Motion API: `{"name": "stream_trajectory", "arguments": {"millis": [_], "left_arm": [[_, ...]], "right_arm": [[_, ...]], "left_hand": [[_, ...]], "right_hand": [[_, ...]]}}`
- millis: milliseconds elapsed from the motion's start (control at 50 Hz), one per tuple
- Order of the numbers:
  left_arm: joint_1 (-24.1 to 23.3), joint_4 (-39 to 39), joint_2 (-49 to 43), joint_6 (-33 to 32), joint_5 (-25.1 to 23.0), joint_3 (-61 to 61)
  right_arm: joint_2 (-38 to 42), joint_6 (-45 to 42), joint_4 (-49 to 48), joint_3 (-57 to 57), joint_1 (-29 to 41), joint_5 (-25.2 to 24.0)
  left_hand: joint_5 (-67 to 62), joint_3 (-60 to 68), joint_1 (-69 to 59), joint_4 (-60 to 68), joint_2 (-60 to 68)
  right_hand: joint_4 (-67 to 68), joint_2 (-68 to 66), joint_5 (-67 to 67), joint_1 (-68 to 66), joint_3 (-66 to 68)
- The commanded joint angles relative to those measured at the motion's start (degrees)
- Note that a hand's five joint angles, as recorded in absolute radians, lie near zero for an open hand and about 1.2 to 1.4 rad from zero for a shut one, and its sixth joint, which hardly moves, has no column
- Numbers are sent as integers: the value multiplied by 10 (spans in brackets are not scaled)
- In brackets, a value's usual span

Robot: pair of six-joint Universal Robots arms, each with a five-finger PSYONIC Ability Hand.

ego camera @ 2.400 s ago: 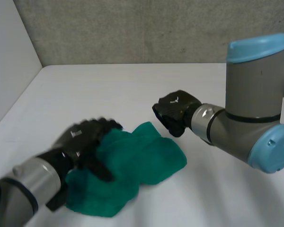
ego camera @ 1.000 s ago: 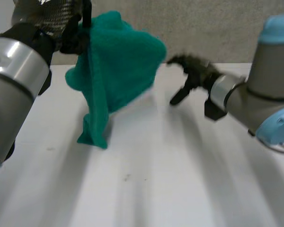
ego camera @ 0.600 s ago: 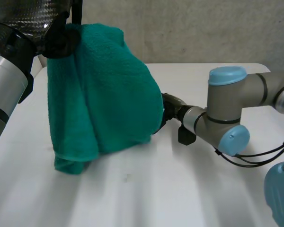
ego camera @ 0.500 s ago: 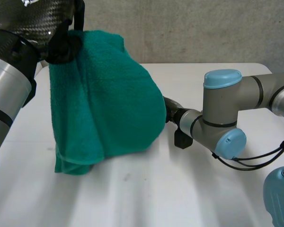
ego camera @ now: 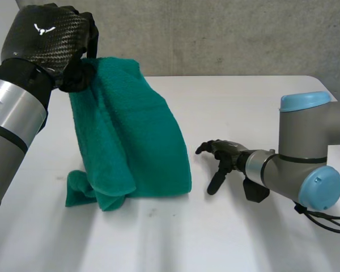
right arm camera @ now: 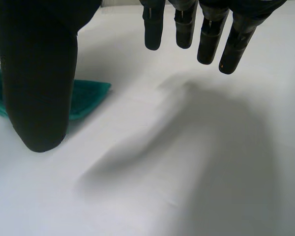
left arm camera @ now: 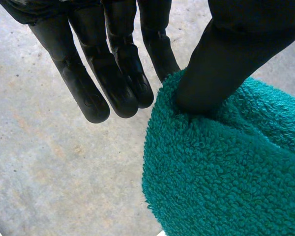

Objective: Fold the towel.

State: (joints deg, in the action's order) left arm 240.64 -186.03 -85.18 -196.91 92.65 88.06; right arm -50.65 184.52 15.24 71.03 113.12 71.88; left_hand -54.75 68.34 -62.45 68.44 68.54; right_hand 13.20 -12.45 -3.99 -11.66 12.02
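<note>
Left hand (ego camera: 45, 39), raised high at the near-left side of the white bench (ego camera: 243, 102), pinches the top edge of the green towel (ego camera: 136, 147). In the left wrist view the thumb (left arm camera: 226, 64) digs into the terry cloth (left arm camera: 226, 182), holding it against the nearest finger, while the other fingers (left arm camera: 113, 73) run straight beside it. From that grip the towel hangs down in long folds. Its lower end rests bunched on the bench, and one flat bottom edge reaches toward the middle. The left arm (ego camera: 11, 124), grey with a carbon-pattern wrist, rises from the near-left corner of the head view.

Right hand (ego camera: 229, 154) hovers low over the bench just beside the towel's lower corner, apart from it. Its fingers (right arm camera: 206, 39) are loosely spread and its thumb (right arm camera: 39, 73) hangs down, holding nothing. In the right wrist view a green corner of cloth (right arm camera: 88, 96) lies flat on the bench next to that thumb. The right arm (ego camera: 306, 153), light-blue caps showing, stretches in from the right. A grey wall (ego camera: 215, 34) stands behind the bench.
</note>
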Motion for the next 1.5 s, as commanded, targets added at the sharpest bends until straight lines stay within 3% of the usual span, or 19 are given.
{"name": "stream_trajectory", "arguments": {"millis": [20,140,340,400,420,440,460,500,540,700,880,920,940,1040,1160,1300,1360,1400,1500], "left_arm": [[0,1,7,0,0,-4],[-3,4,12,0,0,-3],[-4,1,23,0,0,-3],[-2,1,22,1,0,-4],[-2,1,22,0,0,-4],[-1,1,22,1,0,-4],[-1,1,22,1,0,-4],[0,1,20,1,0,-3],[0,0,18,1,-1,-3],[-4,-21,-50,9,8,-88],[-4,-56,-83,80,57,-163],[-4,-62,-81,101,68,-147],[-12,-60,-78,124,75,-74],[-38,-59,-68,130,70,84],[-61,-48,-78,130,71,247],[-68,34,-60,130,71,293],[-82,76,-37,130,68,285],[-87,91,-24,127,68,269],[-83,93,-19,115,66,209]], "right_arm": [[-14,0,0,31,-7,-20],[-18,30,-26,52,5,-45],[-3,164,-101,29,83,-50],[6,190,-116,18,91,-52],[8,206,-125,17,90,-49],[8,206,-125,17,90,-49],[8,215,-130,17,89,-47],[-1,241,-155,20,86,-40],[-8,242,-165,17,79,-27],[-159,100,-179,-73,-25,57],[-204,-5,-215,-147,-22,78],[-222,-23,-196,-124,-15,74],[-222,-23,-196,-124,-15,74],[-215,-92,-116,-39,11,73],[-194,-165,-108,64,10,78],[-193,-173,-118,103,3,74],[-193,-174,-118,112,4,72],[-193,-174,-119,118,4,71],[-200,-177,-126,135,5,71]], "left_hand": [[-153,117,-175,116,115],[-153,117,-175,116,115],[-153,117,-175,116,115],[-153,117,-175,116,115],[-153,117,-175,116,115],[-153,117,-175,116,115],[-153,117,-175,116,115],[-153,117,-175,116,115],[-153,117,-175,116,115],[-153,117,-175,116,115],[-153,117,-175,116,115],[-153,117,-175,116,115],[-153,117,-175,116,115],[-153,117,-175,116,115],[-153,117,-175,116,115],[-153,117,-175,116,115],[26,-62,4,-63,-64],[305,-341,282,-342,-343],[409,-445,386,-446,-447]], "right_hand": [[-32,24,40,17,-20],[-32,24,40,17,-20],[21,-28,-13,-36,33],[256,-263,-248,-271,267],[485,-492,-477,-500,496],[487,-494,-479,-502,499],[600,-608,-592,-616,612],[667,-675,-659,-683,679],[668,-676,-660,-683,680],[668,-676,-660,-683,680],[668,-676,-660,-683,680],[668,-676,-660,-683,680],[668,-676,-660,-683,680],[668,-676,-660,-683,680],[668,-676,-660,-683,680],[668,-676,-660,-683,680],[668,-676,-660,-683,680],[668,-676,-660,-683,680],[668,-676,-660,-683,680]]}}
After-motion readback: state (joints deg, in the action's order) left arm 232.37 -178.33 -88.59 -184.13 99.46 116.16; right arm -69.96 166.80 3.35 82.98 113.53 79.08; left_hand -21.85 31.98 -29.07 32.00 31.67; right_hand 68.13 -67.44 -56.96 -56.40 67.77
